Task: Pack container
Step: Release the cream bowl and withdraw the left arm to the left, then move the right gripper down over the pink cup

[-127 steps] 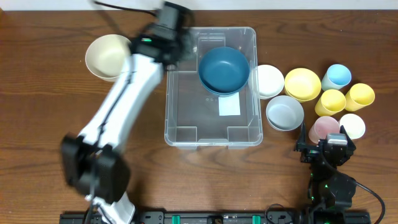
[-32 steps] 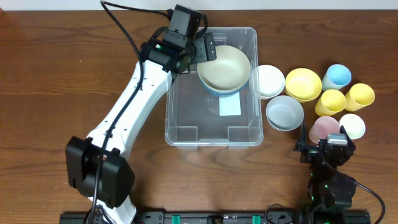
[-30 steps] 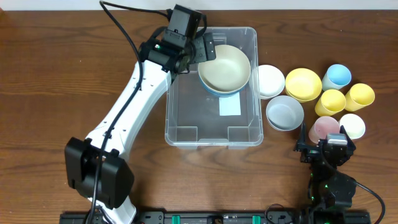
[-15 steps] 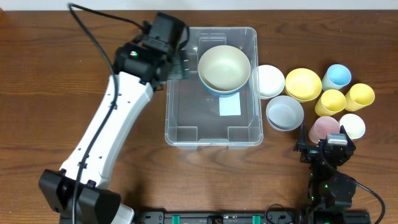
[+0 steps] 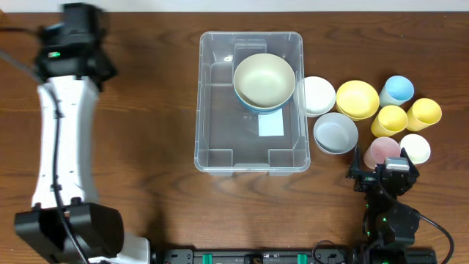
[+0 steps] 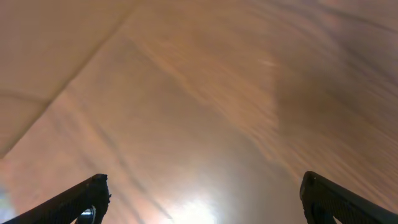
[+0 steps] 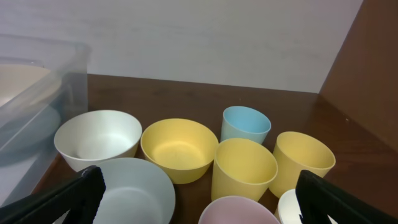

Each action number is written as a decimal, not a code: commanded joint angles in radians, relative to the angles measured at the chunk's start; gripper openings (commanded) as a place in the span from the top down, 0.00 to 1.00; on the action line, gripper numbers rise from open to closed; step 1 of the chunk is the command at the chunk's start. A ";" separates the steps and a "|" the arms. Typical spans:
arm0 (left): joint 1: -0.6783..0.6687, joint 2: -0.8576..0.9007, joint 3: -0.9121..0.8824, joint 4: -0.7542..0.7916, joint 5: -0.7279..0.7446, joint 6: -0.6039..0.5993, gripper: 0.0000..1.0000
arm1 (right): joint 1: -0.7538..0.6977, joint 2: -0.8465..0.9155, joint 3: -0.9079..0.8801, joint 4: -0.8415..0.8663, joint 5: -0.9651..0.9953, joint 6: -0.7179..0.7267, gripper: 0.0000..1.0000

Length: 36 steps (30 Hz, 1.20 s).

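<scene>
The left fingers [image 6: 204, 182] are spread wide with nothing between them, over bare desk [image 5: 146, 110]. Their own view is smeared, so little more can be told. The container [image 5: 211, 139] sits well off to their right. At its far end a cream bowl [image 5: 264, 79] is nested in a blue bowl [image 5: 251, 108], and the near half, around the white label [image 5: 270, 125], is open floor.

Further right, the right fingers [image 7: 199, 176] are also spread and empty. The container's wall rises to their left. Just ahead of them sit a grey bowl [image 7: 134, 186] and a pink cup [image 7: 239, 210]. Beyond those stand a white bowl [image 7: 97, 138], a yellow bowl [image 7: 179, 148], a blue cup [image 7: 245, 124] and two yellow cups [image 7: 244, 168].

The step in hand looks like fetching the next piece, and the right fingers are best placed for it. I would take the grey bowl or the white bowl by its rim, one finger inside and one outside, then lift it straight up until it clears the container's moulded rim. After that, carry it left and settle it into the cream bowl.

The bowls and cups crowd close together, so there is little gap for a finger between them. The white bowl sits just beside the container's wall. The left fingers have broad bare desk all round them and are well clear of the carrying path.
</scene>
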 commanded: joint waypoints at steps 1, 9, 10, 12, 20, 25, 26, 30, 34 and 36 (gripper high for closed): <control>0.107 0.008 0.003 -0.006 -0.030 0.005 0.02 | -0.009 -0.003 -0.001 -0.004 0.007 0.008 0.01; 0.289 0.009 0.003 -0.006 -0.030 0.005 0.02 | -0.009 -0.003 -0.001 -0.004 0.007 0.008 0.01; 0.302 0.009 0.003 -0.006 -0.030 0.005 0.02 | -0.009 -0.003 -0.001 -0.004 0.007 0.008 0.01; 0.326 0.009 0.003 -0.006 -0.030 0.005 0.02 | -0.009 -0.003 -0.001 -0.004 0.007 0.008 0.01; 0.346 0.009 0.003 -0.006 -0.030 0.005 0.02 | -0.009 -0.003 -0.001 -0.004 0.007 0.008 0.01; 0.346 0.009 0.003 -0.006 -0.030 0.005 0.02 | -0.009 -0.003 -0.001 -0.003 0.007 0.008 0.01; 0.346 0.009 0.003 -0.006 -0.030 0.005 0.02 | -0.009 -0.003 -0.001 -0.003 0.007 0.009 0.01; 0.346 0.009 0.003 -0.006 -0.030 0.005 0.02 | -0.008 -0.003 -0.001 0.013 -0.109 0.137 0.01; 0.346 0.009 0.003 -0.006 -0.030 0.005 0.02 | -0.008 -0.003 -0.001 0.186 -0.453 0.409 0.01; 0.346 0.009 0.003 -0.006 -0.030 0.005 0.02 | -0.008 -0.003 -0.001 0.230 -0.561 0.458 0.01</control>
